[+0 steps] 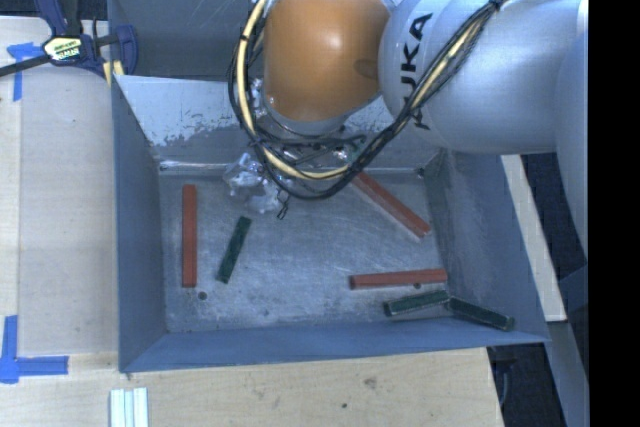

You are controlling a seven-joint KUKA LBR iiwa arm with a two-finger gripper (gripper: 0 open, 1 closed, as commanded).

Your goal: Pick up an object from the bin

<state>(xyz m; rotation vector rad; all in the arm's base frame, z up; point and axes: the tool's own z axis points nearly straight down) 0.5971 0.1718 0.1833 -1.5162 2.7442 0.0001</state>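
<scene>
My gripper (251, 179) hangs low over the back left part of the bin floor, mostly hidden under the orange cover. Just below it lies a dark green stick (234, 250), slanted, a short way from the gripper's metal tip. A red stick (188, 235) lies upright along the left side of the floor, further to the gripper's left. Another red stick (393, 204) lies slanted at the back right, partly under the arm.
Near the front right corner lie a red stick (398, 280), a dark green stick (417, 303) and one more dark green stick (481, 316) against the right wall. The arm and its cables cover the back middle of the bin.
</scene>
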